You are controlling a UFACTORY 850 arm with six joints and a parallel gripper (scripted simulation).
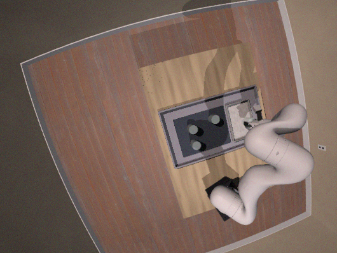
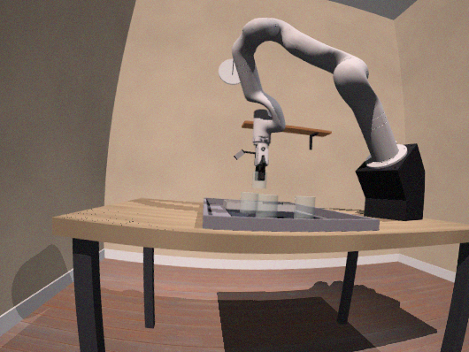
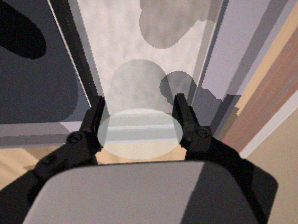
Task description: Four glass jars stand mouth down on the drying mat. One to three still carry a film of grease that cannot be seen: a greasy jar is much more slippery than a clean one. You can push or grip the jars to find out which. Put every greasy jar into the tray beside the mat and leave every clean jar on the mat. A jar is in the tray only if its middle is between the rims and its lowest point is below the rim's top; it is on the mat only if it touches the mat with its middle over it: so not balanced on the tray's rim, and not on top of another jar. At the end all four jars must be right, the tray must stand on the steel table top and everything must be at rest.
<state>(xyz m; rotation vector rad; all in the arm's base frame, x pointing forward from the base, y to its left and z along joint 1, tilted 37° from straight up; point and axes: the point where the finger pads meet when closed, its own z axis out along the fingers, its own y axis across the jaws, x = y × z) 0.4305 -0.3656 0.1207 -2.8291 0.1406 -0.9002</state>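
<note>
Grasping a jar of clear, faintly green glass (image 2: 259,181) (image 3: 140,134), the dark fingers (image 2: 261,172) stand on either side of its smooth, rounded body, well above the tray (image 1: 229,123) (image 3: 110,25). Through the glass, pale bands show in the wrist view. The tray is rectangular and thin-rimmed, its whitish floor softly mottled. Seen from above, with twelve at the picture's top, it lies toward three o'clock from the drying mat (image 1: 181,140) (image 3: 30,95), a flat, dark slate-blue rectangle.

Three more jars, cloudy green cylinders with round, flat tops, stand upright and apart on the mat: one toward two o'clock (image 1: 215,119) (image 2: 249,203), one toward nine (image 1: 193,129) (image 2: 267,205), one toward seven (image 1: 196,145) (image 2: 305,207). Mat and tray share a grey-violet steel tabletop (image 1: 168,127) (image 2: 288,225) (image 3: 215,65) with raised edges, set on a pale, straight-grained wooden table (image 1: 178,82) (image 2: 177,239). Grease cannot be told by eye.
</note>
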